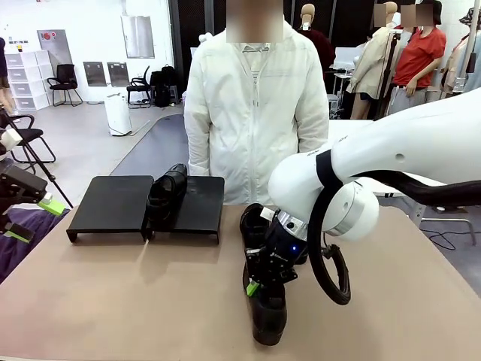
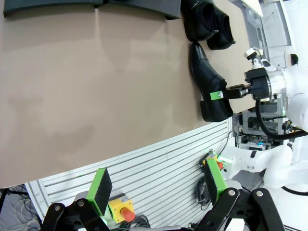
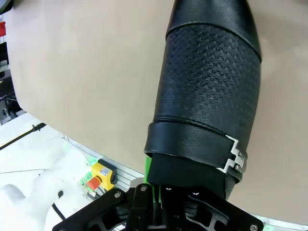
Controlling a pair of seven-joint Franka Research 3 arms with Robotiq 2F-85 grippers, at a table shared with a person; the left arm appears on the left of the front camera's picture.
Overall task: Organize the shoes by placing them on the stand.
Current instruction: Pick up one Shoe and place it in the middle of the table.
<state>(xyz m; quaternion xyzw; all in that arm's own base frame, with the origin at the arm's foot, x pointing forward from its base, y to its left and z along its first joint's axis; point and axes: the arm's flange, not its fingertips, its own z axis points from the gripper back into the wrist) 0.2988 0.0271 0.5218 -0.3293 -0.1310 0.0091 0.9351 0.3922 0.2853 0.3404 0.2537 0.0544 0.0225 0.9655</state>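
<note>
Black textured upper dominates the right wrist view, where the right gripper [image 3: 156,192] clamps narrowly on the tongue of the held shoe [image 3: 211,91]. The front view places that shoe at six o'clock on the table [image 1: 113,301], the stand [image 1: 113,199] at ten o'clock, and another shoe [image 1: 167,194] on the seam between its panels. The left wrist view adds two more shoes [image 2: 209,24] side by side at one o'clock, just past the stand's corner, and the left gripper [image 2: 159,185] spread wide, empty.
</note>
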